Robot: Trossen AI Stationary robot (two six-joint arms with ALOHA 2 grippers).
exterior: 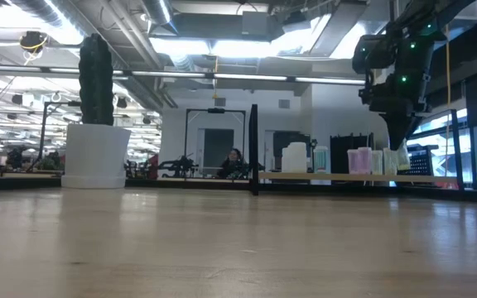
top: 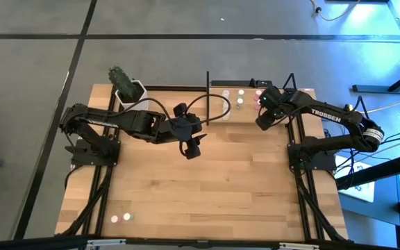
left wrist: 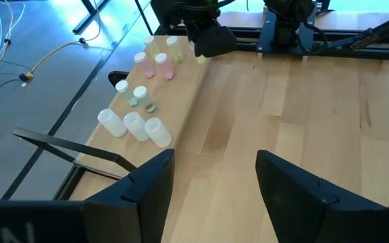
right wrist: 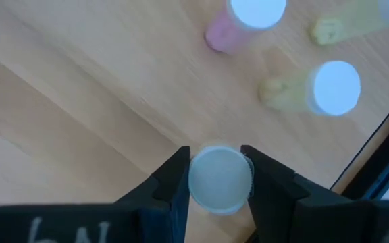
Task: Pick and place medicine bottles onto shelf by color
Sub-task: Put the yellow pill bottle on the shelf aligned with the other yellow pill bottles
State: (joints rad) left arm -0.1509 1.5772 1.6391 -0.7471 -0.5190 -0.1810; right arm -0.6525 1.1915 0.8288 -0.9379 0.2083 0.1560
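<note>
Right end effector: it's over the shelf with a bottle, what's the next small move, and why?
Probably lower straight down, then open. The right end effector is shut on a white-capped bottle above bare shelf board, beside the pink bottle and a yellowish one, and looks clear of both.

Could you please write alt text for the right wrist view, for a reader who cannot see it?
The right gripper is shut on a medicine bottle with a white cap, held between its two dark fingers above the light-wood shelf. Beyond it stand a pink bottle and a yellowish bottle, each white-capped.
</note>
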